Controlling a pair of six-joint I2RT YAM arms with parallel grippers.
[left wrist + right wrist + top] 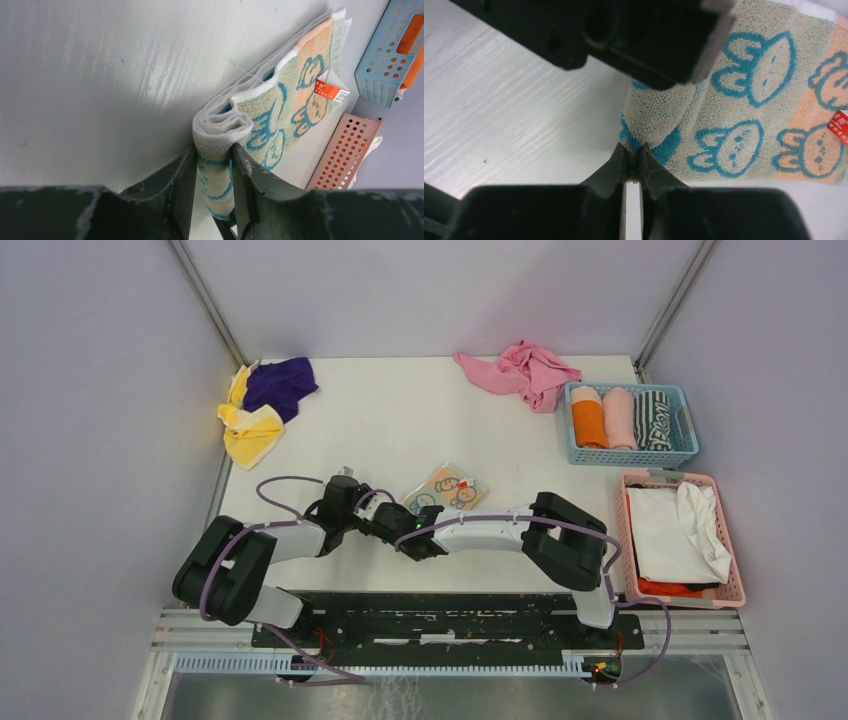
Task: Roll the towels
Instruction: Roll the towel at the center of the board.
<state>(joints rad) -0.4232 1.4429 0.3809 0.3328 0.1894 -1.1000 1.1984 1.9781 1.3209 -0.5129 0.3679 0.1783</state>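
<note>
The bunny towel (447, 488) lies folded flat on the desk (400, 410), a bit below the middle of the top view. Both arms meet at its lower left end. The left jaws pinch that end, with a thick bit of towel (280, 100) held between them. The right jaws are pressed almost together on a thin bit of the same end (764, 100). The end is lifted and curled up a little.

I think the roll is just starting. Next, the two arms should turn the end over and roll it toward the upper right, along the towel. They need to move together and keep the roll tight, or the folded layers may slip apart.

The two sets of jaws sit very close, so they could bump each other. A small red tag (331, 89) sticks up from the towel and will get rolled in.

The path of the roll looks free. At the right, well apart, is a blue basket (632, 452) with rolled towels in it, and a pink basket (668, 477) with white cloth. A pink towel (522, 372) waits at the top, and a yellow towel (250, 430) and purple towel (280, 385) at the upper left.
</note>
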